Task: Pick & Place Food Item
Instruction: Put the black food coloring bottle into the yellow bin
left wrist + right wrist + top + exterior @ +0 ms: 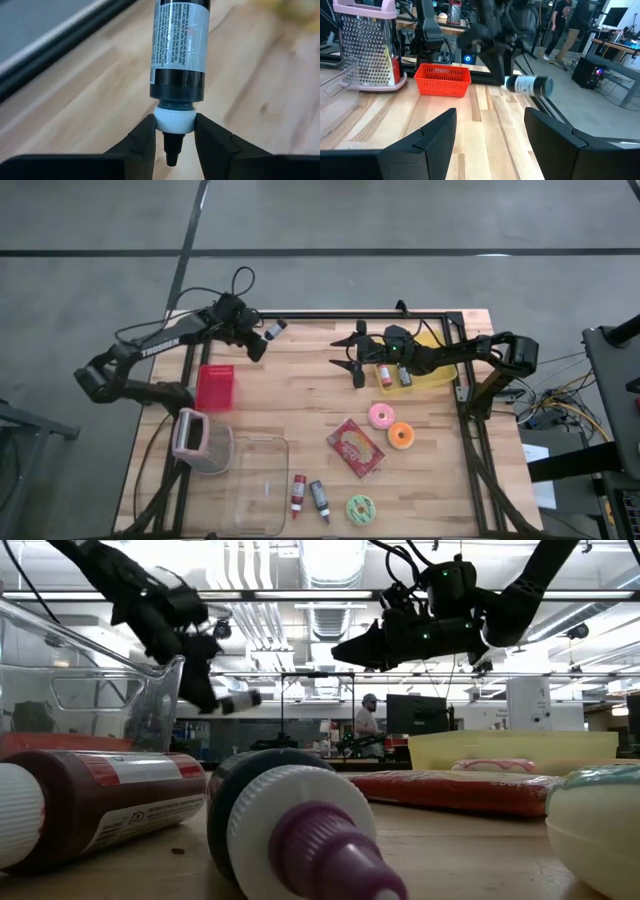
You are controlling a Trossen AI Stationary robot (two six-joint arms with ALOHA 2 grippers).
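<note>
Your arms: dark, jointed | left arm (150, 350): white TROSSEN lettering, black cable looped above | right arm (470, 352): green indicator lights | fingers (432, 137): matte black, angular

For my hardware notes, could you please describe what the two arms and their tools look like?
Both arms are dark, jointed links with black cables looping off them. The left arm carries white lettering along one link. The right arm shows small green lights near its wrist. The left tool and right tool each have two black, wedge-shaped fingers.

Pale wooden table (300, 395), glossy plastic bottle (178, 50) with a paper label.
</note>
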